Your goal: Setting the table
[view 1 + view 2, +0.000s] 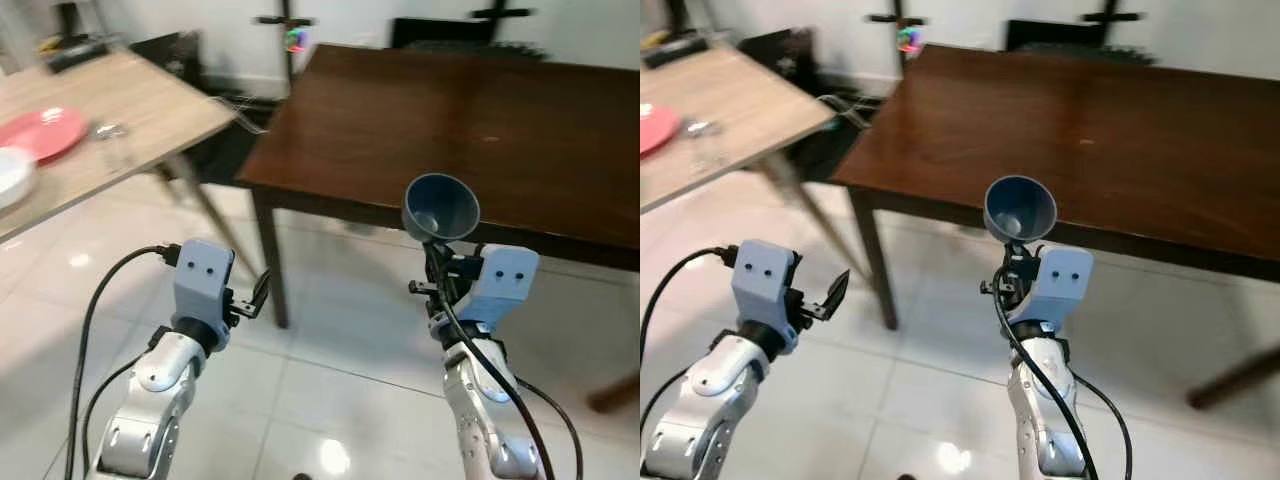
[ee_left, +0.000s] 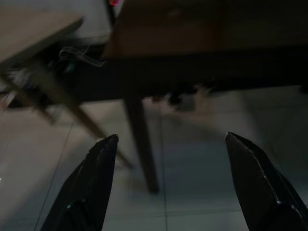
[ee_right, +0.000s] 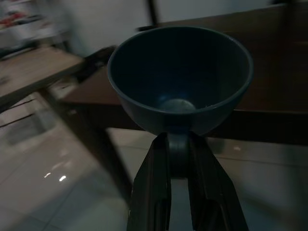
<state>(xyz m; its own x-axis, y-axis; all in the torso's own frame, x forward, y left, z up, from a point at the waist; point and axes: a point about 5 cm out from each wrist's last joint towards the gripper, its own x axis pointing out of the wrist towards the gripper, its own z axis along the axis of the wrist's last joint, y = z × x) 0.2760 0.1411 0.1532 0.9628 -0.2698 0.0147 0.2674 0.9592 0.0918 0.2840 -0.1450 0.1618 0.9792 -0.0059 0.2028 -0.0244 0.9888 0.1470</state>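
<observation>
Two silver arms reach forward over a glossy white tile floor (image 1: 330, 350). On the right, the right hand (image 1: 436, 268) pinches the stem of a dark blue bowl (image 1: 441, 207) between its two black fingers (image 3: 154, 192), pressed tight against the foot, and holds the bowl upright above them with its mouth open to the camera. Just beyond that hand stands a dark brown table (image 1: 480, 130), its near edge level with the bowl and its top bare where it shows. The left hand (image 1: 252, 297) hangs over the floor with its fingers (image 2: 91, 183) spread wide apart and nothing between them; the dark table's leg (image 2: 142, 144) stands ahead of it. Farther off to the left of the left hand, a light wooden table (image 1: 120, 120) carries a pink plate (image 1: 42, 132) and a white bowl (image 1: 14, 175) close beside it at the frame's edge.
</observation>
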